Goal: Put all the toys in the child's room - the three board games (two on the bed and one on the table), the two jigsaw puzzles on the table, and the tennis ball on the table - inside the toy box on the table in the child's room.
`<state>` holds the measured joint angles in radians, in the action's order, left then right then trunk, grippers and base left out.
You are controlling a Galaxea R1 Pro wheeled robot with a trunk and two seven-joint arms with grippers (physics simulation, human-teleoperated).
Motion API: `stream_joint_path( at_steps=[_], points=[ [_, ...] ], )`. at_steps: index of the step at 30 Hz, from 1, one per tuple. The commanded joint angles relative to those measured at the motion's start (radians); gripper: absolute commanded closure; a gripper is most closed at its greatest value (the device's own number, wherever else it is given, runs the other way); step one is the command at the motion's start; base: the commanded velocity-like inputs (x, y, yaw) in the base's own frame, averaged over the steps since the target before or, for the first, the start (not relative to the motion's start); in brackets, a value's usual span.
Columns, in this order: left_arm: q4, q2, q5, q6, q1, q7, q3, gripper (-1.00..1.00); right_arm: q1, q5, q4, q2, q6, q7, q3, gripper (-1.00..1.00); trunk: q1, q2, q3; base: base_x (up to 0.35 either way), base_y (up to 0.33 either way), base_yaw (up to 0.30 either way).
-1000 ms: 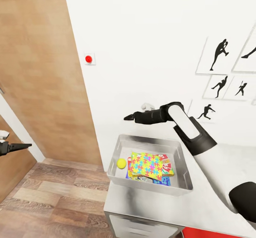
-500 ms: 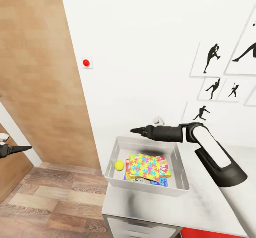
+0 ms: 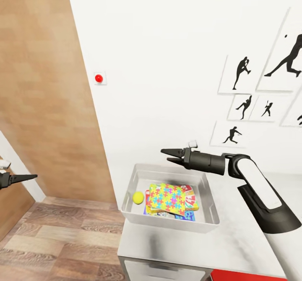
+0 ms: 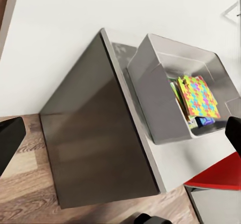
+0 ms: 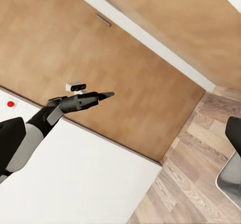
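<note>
The light grey toy box [image 3: 128, 197] stands at the left end of the table [image 3: 235, 239]. In it lies a jigsaw puzzle [image 3: 167, 197] on top of stacked board games [image 3: 191, 200], with the tennis ball [image 3: 138, 197] beside them. My right gripper [image 3: 168, 155] hovers open and empty above the box's far rim. My left gripper [image 3: 23, 177] hangs far off to the left over the floor, holding nothing. Its fingers [image 4: 9, 136] stand wide apart in the left wrist view, which looks at the toy box [image 4: 155, 108] and the jigsaw puzzle [image 4: 198, 96] from the side.
A brown wardrobe door [image 3: 42, 83] stands left of the table. On the white wall are a red button [image 3: 98, 78] and black sports prints [image 3: 241, 73]. A red chair [image 3: 247, 276] sits under the table beside the drawer unit [image 3: 159, 272].
The head view has shifted. My right arm has drawn back and lowered, carrying its gripper to the right, above the box's far rim. The fingers now show apart. My left gripper has hardly moved.
</note>
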<state>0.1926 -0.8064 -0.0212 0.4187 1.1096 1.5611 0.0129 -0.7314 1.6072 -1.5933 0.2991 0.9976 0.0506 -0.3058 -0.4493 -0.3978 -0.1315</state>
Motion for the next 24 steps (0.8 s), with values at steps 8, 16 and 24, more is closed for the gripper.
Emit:
stream_joint_path(
  at_steps=[8, 16, 24],
  points=[
    [-0.001, 0.0, 0.003, 0.011, 0.001, 0.007, 0.003, -1.0, 0.008, -0.001, 0.0, -0.001, -0.012, -0.001, 0.008, -1.0, -0.001, -0.002, 0.011, 0.0, 0.0, -0.07],
    [0.006, 0.0, 0.006, 0.014, 0.001, 0.01, 0.006, -1.0, 0.009, -0.005, 0.001, -0.002, -0.061, 0.004, 0.008, -1.0, -0.001, -0.002, 0.023, -0.027, -0.135, -0.07],
    [0.014, 0.001, 0.008, 0.036, 0.004, 0.01, 0.017, -1.0, 0.009, -0.107, 0.002, -0.006, -0.106, 0.008, 0.01, -1.0, -0.001, -0.002, 0.026, -0.01, -0.114, -0.022]
  ],
)
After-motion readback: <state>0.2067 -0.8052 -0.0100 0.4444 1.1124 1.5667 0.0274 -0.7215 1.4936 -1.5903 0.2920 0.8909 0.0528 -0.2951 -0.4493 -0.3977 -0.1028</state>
